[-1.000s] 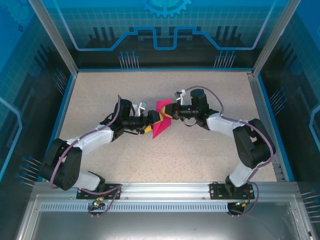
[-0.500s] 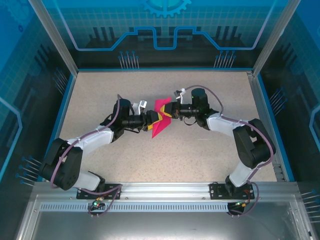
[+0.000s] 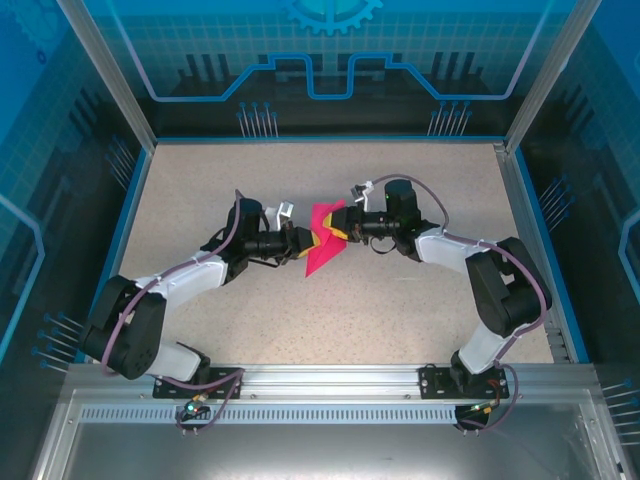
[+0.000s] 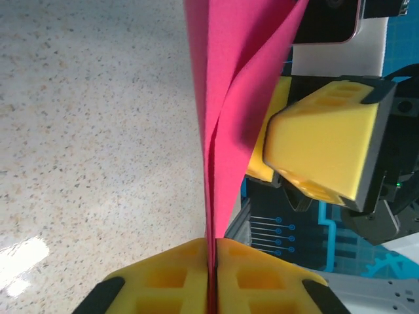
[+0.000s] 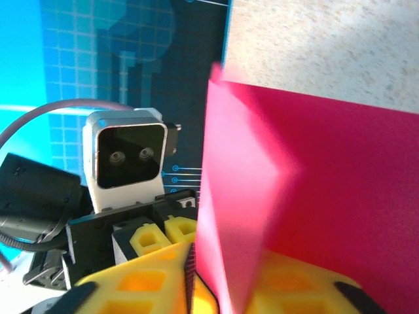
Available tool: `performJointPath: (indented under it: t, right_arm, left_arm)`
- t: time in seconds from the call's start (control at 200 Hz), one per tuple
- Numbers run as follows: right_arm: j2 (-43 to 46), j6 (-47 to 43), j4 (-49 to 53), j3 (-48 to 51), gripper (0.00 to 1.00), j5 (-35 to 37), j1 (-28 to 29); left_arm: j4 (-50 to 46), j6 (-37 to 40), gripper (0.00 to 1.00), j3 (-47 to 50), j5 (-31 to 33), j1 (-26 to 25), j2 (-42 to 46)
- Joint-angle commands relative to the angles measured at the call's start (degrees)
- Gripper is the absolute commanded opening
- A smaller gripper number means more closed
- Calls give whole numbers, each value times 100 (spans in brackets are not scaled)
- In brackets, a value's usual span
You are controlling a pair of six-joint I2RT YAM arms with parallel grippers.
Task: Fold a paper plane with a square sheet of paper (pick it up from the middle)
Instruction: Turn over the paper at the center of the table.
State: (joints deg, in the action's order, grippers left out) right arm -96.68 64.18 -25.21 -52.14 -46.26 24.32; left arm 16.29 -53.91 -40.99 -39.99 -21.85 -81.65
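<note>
The pink paper [image 3: 322, 243] is folded and sits near the middle of the table [image 3: 200, 180], between the two grippers. The left gripper [image 3: 301, 243] comes at it from 9 o'clock and is squeezed tight on it. In the left wrist view its two yellow fingers [image 4: 163, 281] meet with just the paper between them. The right gripper [image 3: 345, 228] is at the paper's 2 o'clock side. The paper runs between its fingers [image 5: 144, 278], but I cannot tell if they pinch it. The paper looks light, thin and floppy — it may bend, slip or tear. Best to pinch it on a fold — there it is thicker and stiffer.
</note>
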Motion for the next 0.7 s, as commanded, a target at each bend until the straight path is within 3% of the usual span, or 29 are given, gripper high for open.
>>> performJointPath:
  t: [0.0,0.16,0.335,0.545,0.695]
  right_arm:
    - [276,-633,1094,-89,36,338,-92]
    - [809,-1605,2946,-297,59,1517,-120]
    - [1323,-2106,4000,-322,80,2748,-120]
    - [1853,-2216,4070,0,95,3536,-86]
    - [1943,-2226,4191,64,96,3771,-85]
  left_arm:
    - [-713,473,9,-192,232,40,-3]
    - [-2761,1534,8,-788,1254,24,146]
    - [-4893,2525,8,-1689,3506,-390,78]
    - [-6318,2715,8,-2589,6252,-1034,-464]
    - [-6968,2481,9,-3030,7418,-1268,-1062]
